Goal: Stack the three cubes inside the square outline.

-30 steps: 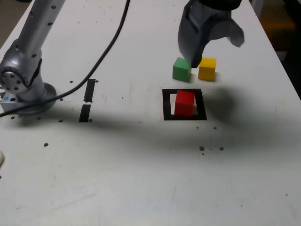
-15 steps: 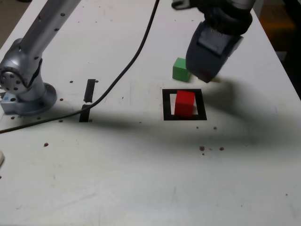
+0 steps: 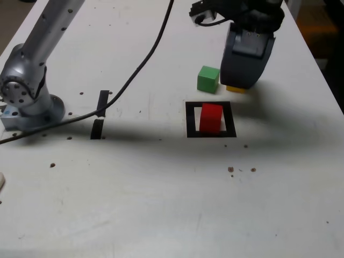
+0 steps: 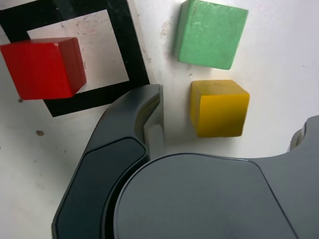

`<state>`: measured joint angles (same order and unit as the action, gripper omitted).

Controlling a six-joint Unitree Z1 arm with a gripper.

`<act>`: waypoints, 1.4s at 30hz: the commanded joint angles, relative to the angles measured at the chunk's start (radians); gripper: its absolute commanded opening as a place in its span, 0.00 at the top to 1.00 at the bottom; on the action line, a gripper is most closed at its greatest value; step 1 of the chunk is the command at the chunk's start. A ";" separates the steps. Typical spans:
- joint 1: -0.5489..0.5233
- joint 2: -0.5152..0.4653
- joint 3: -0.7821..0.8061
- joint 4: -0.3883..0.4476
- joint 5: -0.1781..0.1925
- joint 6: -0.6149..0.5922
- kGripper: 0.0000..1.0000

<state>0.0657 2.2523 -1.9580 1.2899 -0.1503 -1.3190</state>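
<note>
In the exterior view, the gripper [image 3: 243,81] hangs low over the white table [image 3: 161,204], its dark body covering nearly all of the yellow cube [image 3: 235,88], of which only a thin strip shows at the near edge. The green cube [image 3: 208,79] sits just beside it on the exterior view's left, apart from the gripper. Nearer the camera, the red cube [image 3: 210,117] stands inside the square outline [image 3: 191,119], closer to its right side, with white floor showing on its left. Two short black tape strips [image 3: 100,114] lie close together on the exterior view's left, near the arm's silver base [image 3: 29,102], and a black cable [image 3: 134,70] runs across the table from the far edge toward that base. Small dark specks dot the surface. In the wrist view, the gripper [image 4: 227,139] stands wide open, one dark finger [image 4: 142,112] on the side toward the square outline [image 4: 134,55] and the edge of the other at the picture's border, with the yellow cube [image 4: 219,107] lying between them, untouched on the side that shows. The green cube [image 4: 212,32] rests just beyond the yellow one, a narrow gap between them. The red cube [image 4: 42,67] sits within the outline, one lower corner overlapping the black tape in this view.
</note>
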 commanded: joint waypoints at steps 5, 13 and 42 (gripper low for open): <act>0.021 0.030 -0.012 -0.006 -0.015 0.000 0.01; 0.055 0.087 -0.032 0.004 -0.062 0.023 0.04; 0.089 0.155 -0.145 0.091 -0.097 0.089 0.59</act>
<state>0.1526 2.4030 -2.0990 1.3782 -0.2479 -1.2312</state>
